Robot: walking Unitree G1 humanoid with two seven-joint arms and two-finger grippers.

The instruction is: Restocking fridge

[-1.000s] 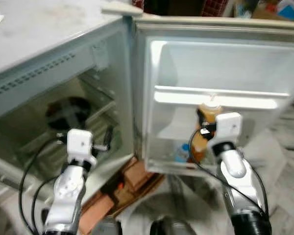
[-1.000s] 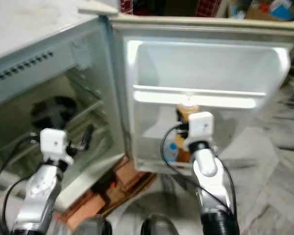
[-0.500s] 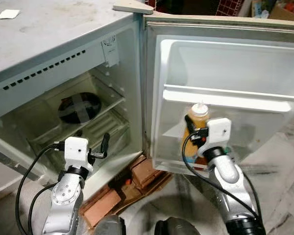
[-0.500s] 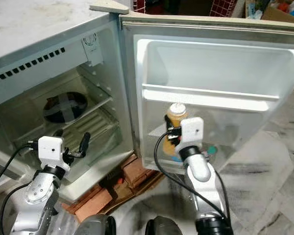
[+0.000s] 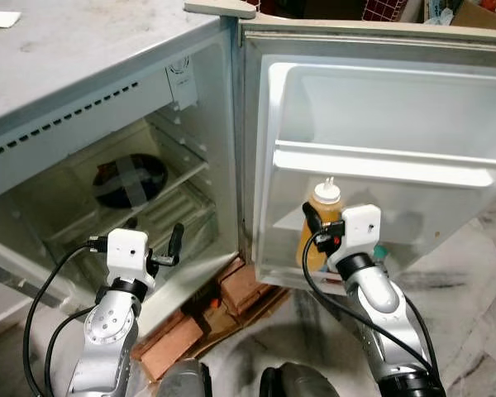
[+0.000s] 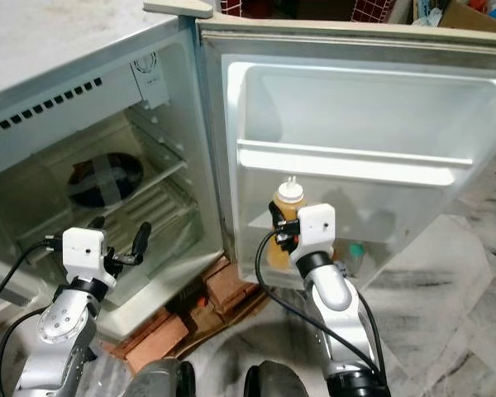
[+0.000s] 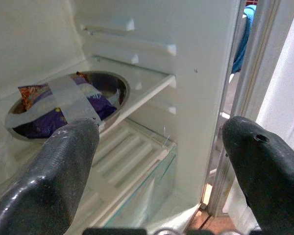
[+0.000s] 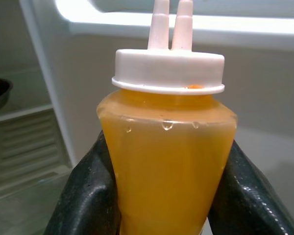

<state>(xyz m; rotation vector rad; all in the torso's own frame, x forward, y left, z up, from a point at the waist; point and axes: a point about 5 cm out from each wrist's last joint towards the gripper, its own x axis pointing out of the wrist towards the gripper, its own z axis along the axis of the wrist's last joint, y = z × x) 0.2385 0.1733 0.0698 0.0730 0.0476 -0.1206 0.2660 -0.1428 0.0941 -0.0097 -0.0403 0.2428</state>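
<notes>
Standing upright in the right gripper (image 5: 321,234), the translucent squeeze bottle of orange sauce with a white twin-nozzle cap (image 5: 321,217) is clamped at its body between the two black fingers (image 8: 90,196), one on each side; its long axis runs vertical, nozzles pointing up, base toward the lower door shelf (image 6: 260,222) of the open white fridge door (image 6: 372,116). By my reading the step in hand is setting the bottle into that shelf; to do it well, keep the bottle plumb, carry it over the shelf's front lip, lower until the base sits flat, and only then release; the nozzles should stay below the white rail (image 5: 380,168) above. A small bottle with a teal cap (image 6: 355,251) already stands in the same shelf, just beside, so aim for the free stretch on the hinge side. Left gripper (image 5: 176,245) hangs before the fridge interior, fingers spread wide and holding nothing; past them a steel bowl with a purple packet (image 7: 63,105) in it rests on an inner shelf (image 7: 147,85).
</notes>
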